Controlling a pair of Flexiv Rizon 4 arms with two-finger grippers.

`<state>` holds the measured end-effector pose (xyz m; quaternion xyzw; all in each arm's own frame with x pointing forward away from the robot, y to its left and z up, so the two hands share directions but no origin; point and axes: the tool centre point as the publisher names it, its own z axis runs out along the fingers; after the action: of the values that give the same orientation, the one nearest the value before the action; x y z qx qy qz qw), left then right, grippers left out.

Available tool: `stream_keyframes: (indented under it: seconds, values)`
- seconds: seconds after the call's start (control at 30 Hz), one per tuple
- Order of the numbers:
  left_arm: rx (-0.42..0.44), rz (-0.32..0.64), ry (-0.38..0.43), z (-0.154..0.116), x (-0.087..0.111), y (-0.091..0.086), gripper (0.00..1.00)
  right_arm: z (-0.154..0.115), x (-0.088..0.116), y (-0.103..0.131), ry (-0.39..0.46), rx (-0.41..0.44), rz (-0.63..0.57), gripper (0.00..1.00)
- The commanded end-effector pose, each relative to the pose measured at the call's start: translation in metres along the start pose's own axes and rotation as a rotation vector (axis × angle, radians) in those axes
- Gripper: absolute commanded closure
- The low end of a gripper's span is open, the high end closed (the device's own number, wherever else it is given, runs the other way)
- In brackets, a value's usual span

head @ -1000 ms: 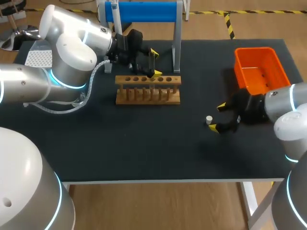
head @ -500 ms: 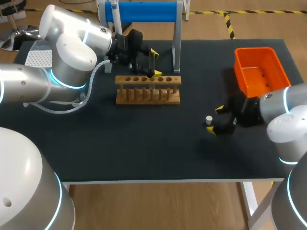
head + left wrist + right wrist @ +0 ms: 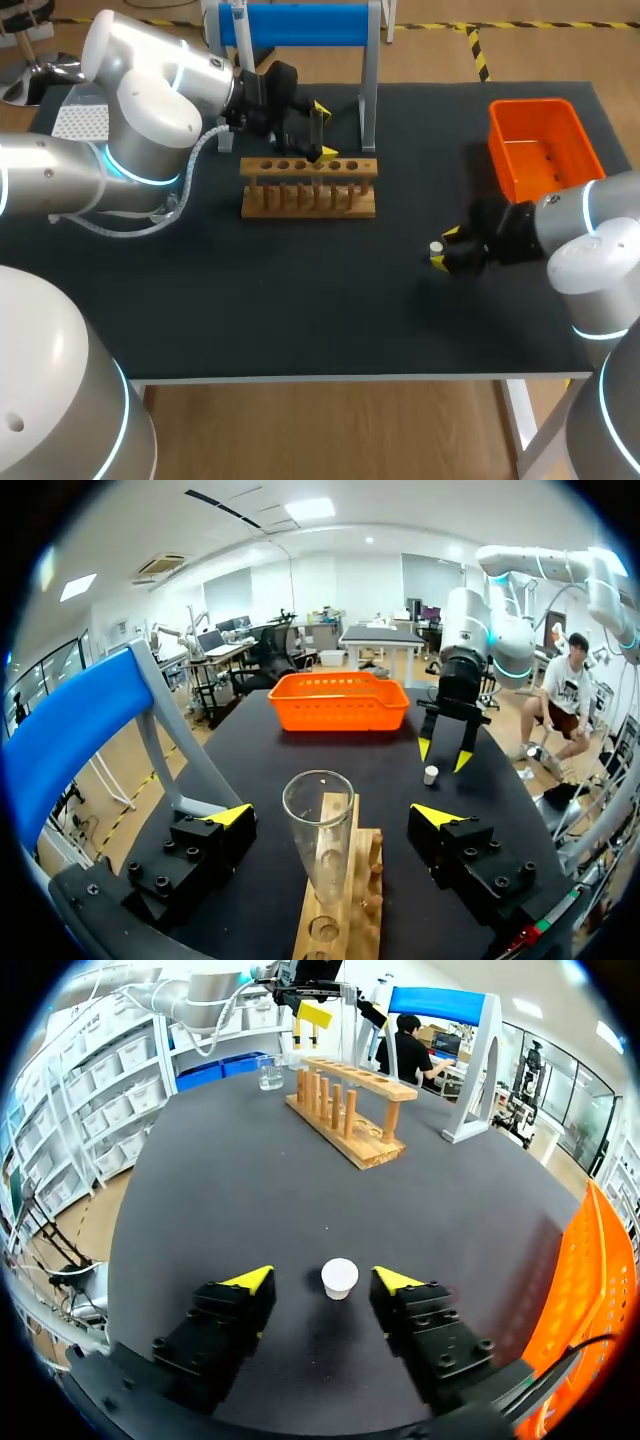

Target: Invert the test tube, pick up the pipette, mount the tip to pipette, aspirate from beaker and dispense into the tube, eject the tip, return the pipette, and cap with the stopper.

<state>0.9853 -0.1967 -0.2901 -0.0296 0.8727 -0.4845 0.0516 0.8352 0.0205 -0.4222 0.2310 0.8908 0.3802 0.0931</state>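
L arm: comes in from view's left, elbow folded, wrist reaching over the back of the table [image 3: 300, 310], by the wooden rack [image 3: 308, 187].
L gripper [image 3: 318, 130]: sits above the rack's rear edge. In its own wrist view the fingers stand wide apart, w/ the test tube [image 3: 320, 830] between them and touching neither.
Test tube: clear glass, upright in a rack hole, open mouth up.
R arm: enters from view's right, forearm low over the table, just in front of the orange basket [image 3: 525, 105].
R gripper [image 3: 447, 252]: down near the tabletop, pointing toward the table's middle. Fingers are spread, one on each side of the stopper [image 3: 436, 247]. R wrist view shows a dark gap on both sides, so no contact.
Stopper: small, white, stands on the table between the yellow tips, well apart from the rack.
Beaker [image 3: 268, 1072]: clear, on the table past the rack's far end, as seen from R wrist.
Blue stand [image 3: 300, 25]: at the table's back edge, behind the rack.
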Motion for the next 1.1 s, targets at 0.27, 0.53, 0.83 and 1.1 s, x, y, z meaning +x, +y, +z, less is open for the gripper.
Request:
stream_keyframes:
  seconds: [0.27, 0.53, 0.83, 1.1]
  values:
    - [0.001, 0.001, 0.004, -0.001, -0.001, 0.001, 0.0, 0.006, -0.003, 0.002, -0.006, 0.006, 0.008, 0.5]
    - [0.001, 0.001, 0.004, -0.001, -0.001, 0.001, 0.0, 0.009, -0.005, 0.001, -0.012, 0.01, 0.007, 0.51]
    - [0.001, 0.001, 0.004, -0.001, -0.001, 0.001, 0.0, 0.012, -0.007, 0.0, -0.018, 0.017, 0.01, 0.46]
    - [0.001, 0.001, 0.004, -0.001, -0.001, 0.001, 0.0, 0.015, -0.006, 0.0, -0.016, 0.02, 0.011, 0.5]
